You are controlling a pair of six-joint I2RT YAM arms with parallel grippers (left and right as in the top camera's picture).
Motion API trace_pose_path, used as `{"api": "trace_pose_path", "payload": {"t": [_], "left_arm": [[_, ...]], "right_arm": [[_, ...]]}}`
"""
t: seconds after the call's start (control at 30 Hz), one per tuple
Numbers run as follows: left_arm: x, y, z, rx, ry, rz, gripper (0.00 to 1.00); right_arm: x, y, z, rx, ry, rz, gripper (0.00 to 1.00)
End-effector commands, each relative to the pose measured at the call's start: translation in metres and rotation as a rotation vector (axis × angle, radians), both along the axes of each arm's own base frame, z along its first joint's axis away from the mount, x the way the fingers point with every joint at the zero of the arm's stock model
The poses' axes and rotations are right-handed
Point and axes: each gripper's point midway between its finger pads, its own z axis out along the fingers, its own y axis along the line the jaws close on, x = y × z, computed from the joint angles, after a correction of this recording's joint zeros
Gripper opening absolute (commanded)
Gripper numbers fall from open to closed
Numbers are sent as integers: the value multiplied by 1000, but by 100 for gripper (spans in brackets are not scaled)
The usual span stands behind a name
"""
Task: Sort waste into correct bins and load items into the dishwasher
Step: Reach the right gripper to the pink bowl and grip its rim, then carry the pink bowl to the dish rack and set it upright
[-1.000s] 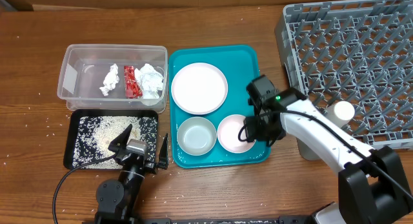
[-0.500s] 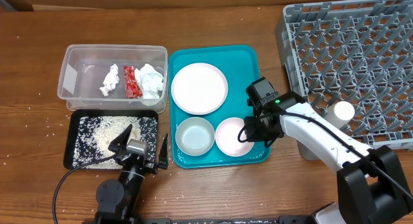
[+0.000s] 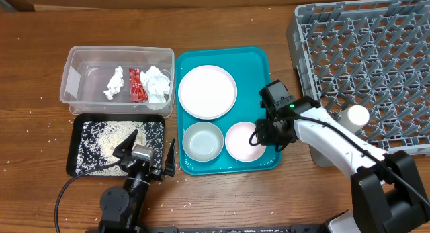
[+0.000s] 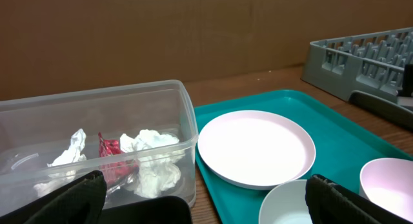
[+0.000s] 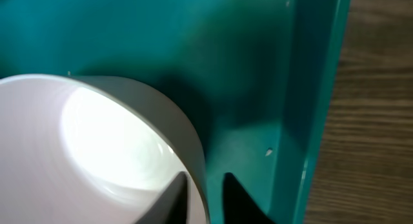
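Overhead is evenly lit and sharp, shadows soft. My right wrist view is blurry up close: glare inside the white-pinkish bowl (image 5: 110, 140), dark shadow on the teal tray (image 5: 245, 69).

Overhead straight down; wrist views low, close; all share teal tray (image 3: 250, 64).

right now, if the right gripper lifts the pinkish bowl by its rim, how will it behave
Probably rigid: the pinkish bowl has a thin, hard-looking wall. Its glossy inside suggests a slippery hold. Pinched by the right gripper at one edge only, it may well tilt downward on the far side.
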Motion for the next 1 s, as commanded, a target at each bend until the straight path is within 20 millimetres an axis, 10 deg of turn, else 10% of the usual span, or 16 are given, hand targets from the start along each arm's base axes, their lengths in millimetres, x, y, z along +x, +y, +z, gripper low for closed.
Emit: {"api": "trace_pose_path", "payload": {"t": [0.0, 0.27, 0.63, 0.8, 0.97], "left_arm": [[0, 1, -1, 15, -11, 5, 100], [0, 2, -1, 15, -11, 5, 100], [0, 1, -1, 15, -11, 5, 100], [0, 2, -1, 15, -11, 5, 100], [0, 1, -1, 15, -11, 5, 100]], "right_arm": [[-7, -2, -2, 8, 19, -15, 4], [38, -51, 49, -238, -153, -96, 4], [112, -145, 248, -784, -777, -406, 4], [118, -180, 268, -998, -821, -466, 4], [127, -221, 248, -1086, -720, -510, 4]]}}
